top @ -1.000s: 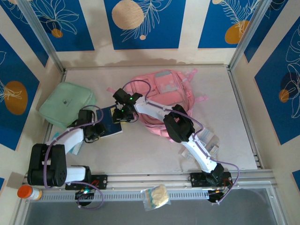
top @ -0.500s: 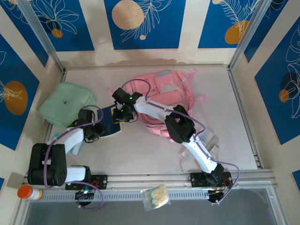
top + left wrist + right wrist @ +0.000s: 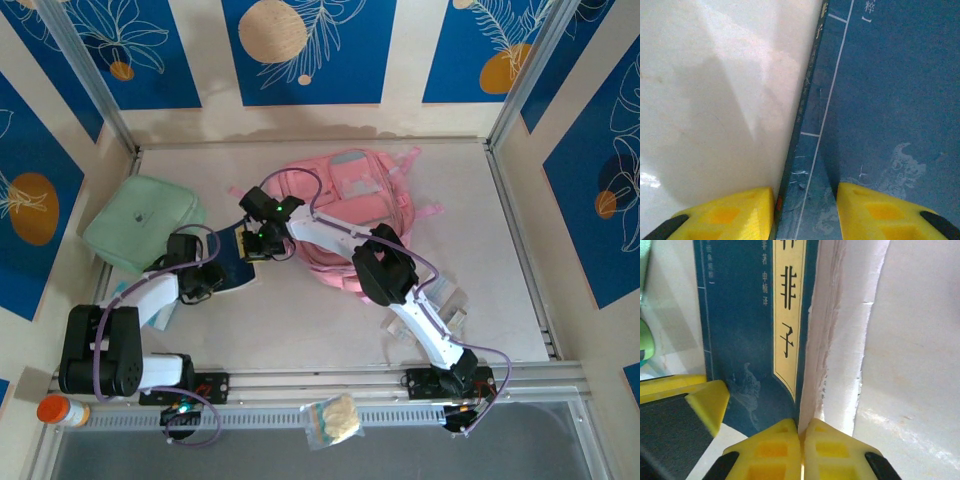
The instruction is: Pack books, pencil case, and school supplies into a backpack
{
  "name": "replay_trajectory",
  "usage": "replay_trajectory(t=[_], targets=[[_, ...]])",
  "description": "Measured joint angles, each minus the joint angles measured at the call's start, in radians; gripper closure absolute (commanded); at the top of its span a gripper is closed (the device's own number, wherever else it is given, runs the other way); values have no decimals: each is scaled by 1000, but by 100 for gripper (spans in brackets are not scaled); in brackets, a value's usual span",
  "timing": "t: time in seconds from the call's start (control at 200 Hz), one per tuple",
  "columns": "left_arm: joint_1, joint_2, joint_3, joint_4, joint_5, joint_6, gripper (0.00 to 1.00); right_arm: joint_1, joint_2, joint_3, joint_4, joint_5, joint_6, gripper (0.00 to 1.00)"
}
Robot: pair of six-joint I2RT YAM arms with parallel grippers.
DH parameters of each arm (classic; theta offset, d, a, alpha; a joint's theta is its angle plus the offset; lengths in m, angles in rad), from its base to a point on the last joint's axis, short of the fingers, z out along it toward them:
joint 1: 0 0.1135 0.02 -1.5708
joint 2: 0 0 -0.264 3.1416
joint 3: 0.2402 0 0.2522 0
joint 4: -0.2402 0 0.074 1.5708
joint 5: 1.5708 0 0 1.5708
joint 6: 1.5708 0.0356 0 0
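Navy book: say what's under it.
Under the book cover, white pages show at its edge, with pale table beyond them. Anything beneath its middle is covered.

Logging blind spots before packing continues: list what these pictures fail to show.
Top view: navy book mostly covered by left gripper and right gripper; backpack's near side hidden under right arm.
Right wrist view: cover or pages between the shut jaws unclear.
Left wrist view: book title cut off by top edge.

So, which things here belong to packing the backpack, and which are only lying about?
For the job: pink backpack; navy book; mint-green pouch; pale packets.
Lying about: orange-capped bottle; bag of yellowish pieces.
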Motion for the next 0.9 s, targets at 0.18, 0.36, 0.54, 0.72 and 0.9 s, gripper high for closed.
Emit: replay_trajectory(t=[0.18,0.36,0.54,0.72,0.9], targets=[[0,-25,0,-2,16,-2,51,5,-48,-10,2,-6,-2,100],[-8,-124,3,-40,51,-2,45,5,-185,-124,39,-21,-1,100],[-8,-299,79,-141,60,8,41,-5,-328,-223,80,-42,-2,100],[-6,-392,161,-189,142,16,34,-40,-518,-397,131,-100,-10,100],[-6,-397,180,-150,348,-11,31,-116,-689,-535,161,-171,-20,100]])
